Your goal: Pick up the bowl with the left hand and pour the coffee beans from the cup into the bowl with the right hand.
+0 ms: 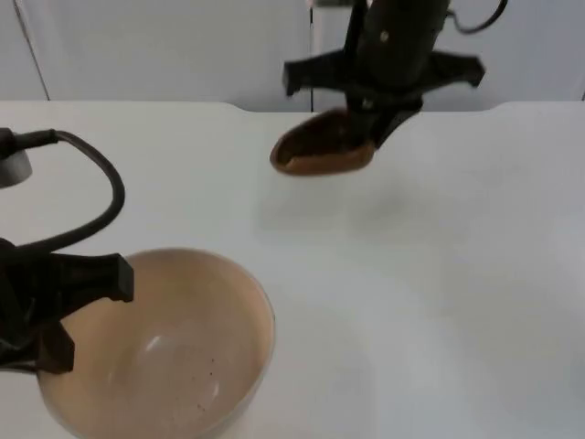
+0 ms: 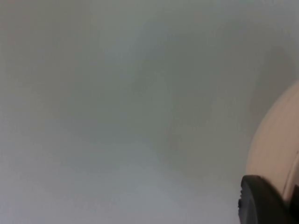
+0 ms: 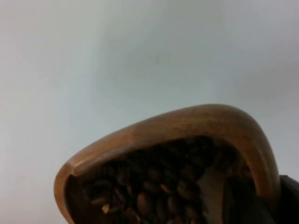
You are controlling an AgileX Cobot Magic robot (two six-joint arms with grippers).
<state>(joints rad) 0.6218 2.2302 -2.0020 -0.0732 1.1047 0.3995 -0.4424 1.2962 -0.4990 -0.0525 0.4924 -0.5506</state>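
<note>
Lab-type test setup: bare white table (image 1: 439, 302) w/ grey partition wall (image 1: 164, 46).

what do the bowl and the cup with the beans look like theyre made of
Bowl: likely glazed ceramic or glossy plastic; smooth beige inside, soft highlights. Cup: looks like wood with a satin finish; warm brown, streaked rim, holding coffee beans. The left gripper holds the bowl, the right gripper the cup.
</note>
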